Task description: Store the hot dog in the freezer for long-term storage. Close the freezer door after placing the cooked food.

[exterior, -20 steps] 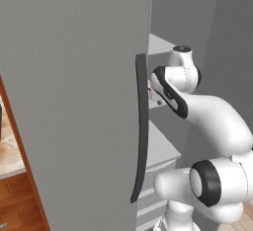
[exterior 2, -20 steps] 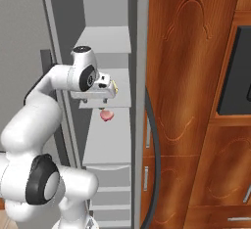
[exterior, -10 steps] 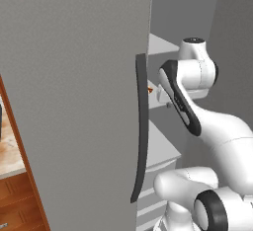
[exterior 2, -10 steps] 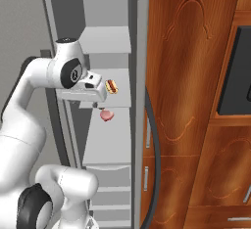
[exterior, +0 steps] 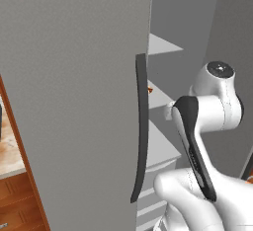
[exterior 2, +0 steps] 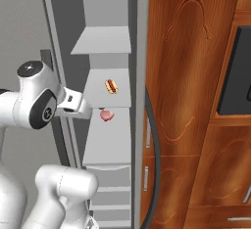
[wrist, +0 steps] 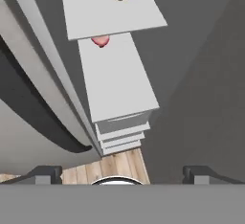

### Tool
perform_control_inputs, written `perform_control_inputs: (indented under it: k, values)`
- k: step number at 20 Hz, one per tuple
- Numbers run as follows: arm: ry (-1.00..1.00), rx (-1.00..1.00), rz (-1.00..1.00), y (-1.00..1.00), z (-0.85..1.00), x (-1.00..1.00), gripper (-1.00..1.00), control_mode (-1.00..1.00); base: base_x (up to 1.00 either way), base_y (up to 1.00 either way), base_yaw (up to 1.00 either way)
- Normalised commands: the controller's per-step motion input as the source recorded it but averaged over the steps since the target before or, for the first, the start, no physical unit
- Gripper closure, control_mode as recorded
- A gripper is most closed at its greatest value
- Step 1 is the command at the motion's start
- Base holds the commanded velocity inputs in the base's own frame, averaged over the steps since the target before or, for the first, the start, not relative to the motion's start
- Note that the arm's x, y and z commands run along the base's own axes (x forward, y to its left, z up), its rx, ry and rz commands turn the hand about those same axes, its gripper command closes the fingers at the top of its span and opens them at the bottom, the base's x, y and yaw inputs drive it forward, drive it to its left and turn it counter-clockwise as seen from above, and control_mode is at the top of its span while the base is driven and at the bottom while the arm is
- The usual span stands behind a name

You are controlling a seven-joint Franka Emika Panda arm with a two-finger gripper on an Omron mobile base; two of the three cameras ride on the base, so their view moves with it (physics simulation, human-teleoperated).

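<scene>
Brown wooden cabinets (exterior 2: 191,101) flank the tall flat-grey freezer (exterior 2: 110,42). The small red-brown hot dog in its tan bun (exterior 2: 111,86) lies on a grey middle shelf (exterior 2: 120,98), ahead of the empty hand (wrist: 122,173), whose fingertips (wrist: 45,173) stand spread. The narrow grey freezer door (exterior: 74,101) stands open to the arm's right; its far edge is cut off.

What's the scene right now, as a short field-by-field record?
hot dog: lying on a middle shelf inside the freezer, free of the gripper
pink food item: on the shelf below the hot dog's
gripper: empty, jaws spread, outside the compartment, looking in
freezer door: open, its dark handle away from the arm
drawers: below the shelves, shut
left to do: close the door
</scene>
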Motion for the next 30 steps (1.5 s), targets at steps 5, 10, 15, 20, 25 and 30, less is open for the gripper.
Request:
perform_control_inputs:
  k: [5,10,15,20,25,30]
  values:
    - [-0.07,0.00,0.00,0.18,0.00,-0.26,-1.00,-1.00,0.00,0.00,0.00]
    - [0.14,0.04,0.00,0.00,0.00,0.00,-1.00,-1.00,0.00,0.00,0.00]
    - [0.01,0.11,0.00,0.00,-0.02,-0.04,-1.00,-1.00,0.00,0.00,0.00]
    - [0.00,0.02,0.00,0.00,-0.13,-0.07,-1.00,-1.00,0.00,0.00,0.00]
    - [0.03,0.00,-0.01,0.00,-0.03,-0.07,-1.00,-1.00,0.00,0.00,0.00]
    - [0.02,0.00,0.00,0.00,-0.02,-0.02,-1.00,-1.00,0.00,0.00,0.00]
